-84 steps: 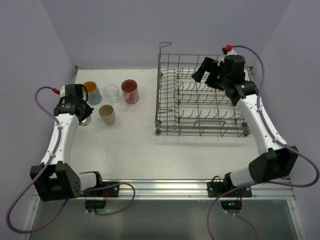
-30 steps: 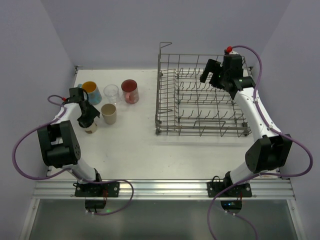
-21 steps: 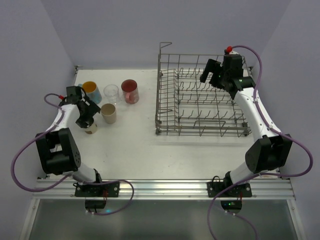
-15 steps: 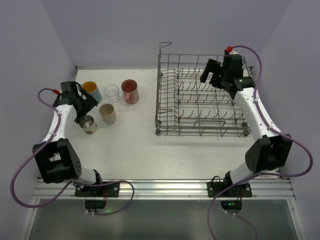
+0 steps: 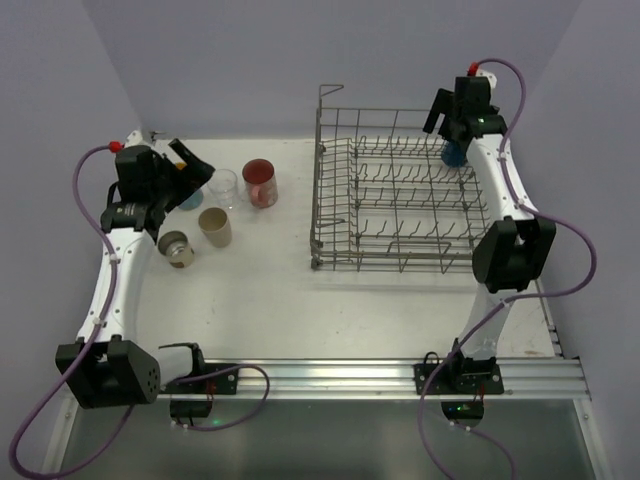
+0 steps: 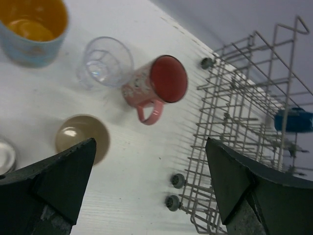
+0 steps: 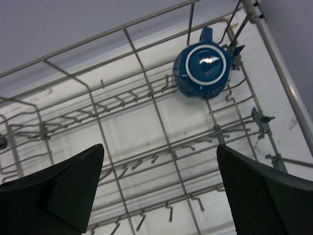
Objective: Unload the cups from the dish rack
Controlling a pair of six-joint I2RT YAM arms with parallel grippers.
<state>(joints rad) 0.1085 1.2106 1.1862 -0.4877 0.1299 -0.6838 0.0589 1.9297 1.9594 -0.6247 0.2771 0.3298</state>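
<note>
Left wrist view is showing the left tool (image 6: 149,147) hanging above the tabletop (image 6: 137,166), its two dark fingers (image 6: 54,181) spread wide apart and gripping nothing. Below it the unloaded cups are standing in a loose cluster. A beige cup (image 6: 82,138) is sitting nearest the tool and a clear glass (image 6: 105,61) is standing beyond it. A light blue mug (image 6: 32,27) with an orange inside is standing to the left of the glass. A pink-red mug (image 6: 156,88) is standing just beside the glass on the right, its handle pointing toward the camera. A fifth cup (image 6: 4,156) is peeking in at the left edge, too cropped to make out from here. From the top external view it (image 5: 177,248) is standing near the beige cup, on the side closer to the arm bases. There the left tool (image 5: 195,163) is hovering over the light blue mug and covering most of it.

Over on the right, the right tool (image 7: 160,152) is hanging above the dish rack (image 7: 156,112), its fingers (image 7: 54,191) likewise held wide apart and holding nothing. A dark blue mug (image 7: 201,68) is resting among the prongs in the rack's far right corner, seemingly mouth down, with its ringed base facing up. The rack is standing on the right half of the tabletop, well apart from the cluster of cups.
</note>
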